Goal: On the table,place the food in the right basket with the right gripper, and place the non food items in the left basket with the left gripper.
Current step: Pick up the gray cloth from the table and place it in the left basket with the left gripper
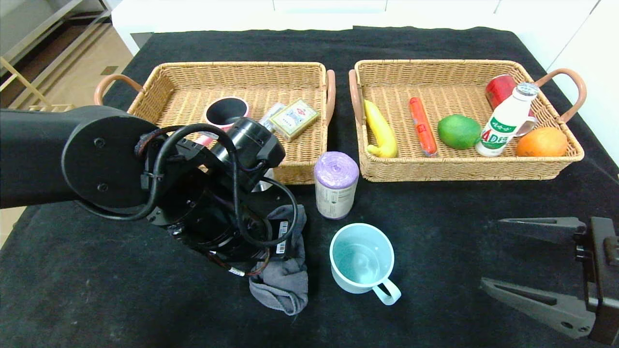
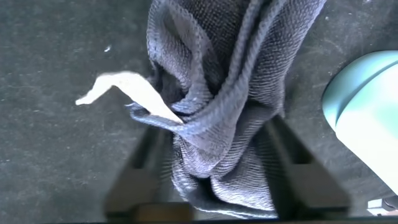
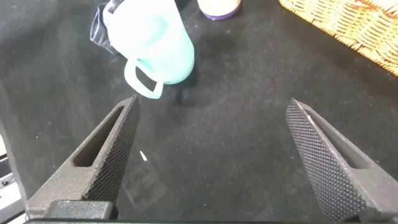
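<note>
- Because the left gripper (image 2: 217,155) stands narrowed onto a bunched fold of the grey cloth (image 2: 211,68), with one finger against each side of the ridge, the grip looks to hold only part of the fabric. The rest of the cloth trails out from the jaws across the black table (image 1: 96,290).
- Risk: slip. The fabric is soft and folded loosely. If the jaws hold only the outer layer, the fold may pull free during the lift.
- Risk: partial pickup. The white tag (image 2: 124,90) lies just beside one finger. Whether it is attached to the cloth cannot be told.
- Risk: drag. The pale blue mug (image 1: 361,258) stands near the gripper, on the side toward the other arm. A hanging tail of cloth could brush it and push it, or tip it over.
- Risk: snag in transit. The purple roll (image 1: 336,185) stands upright beyond the gripper, just beside the near corner of the left basket (image 1: 237,66). A low carry could knock it down or catch the cloth on the wicker rim.
- Risk: a drop outside the basket, should the release come before the trailing part clears the near wall.
- The right gripper (image 1: 492,252) hovers wide and empty, well apart from the working area, on the far side of the mug. No interference is expected from it.
</note>
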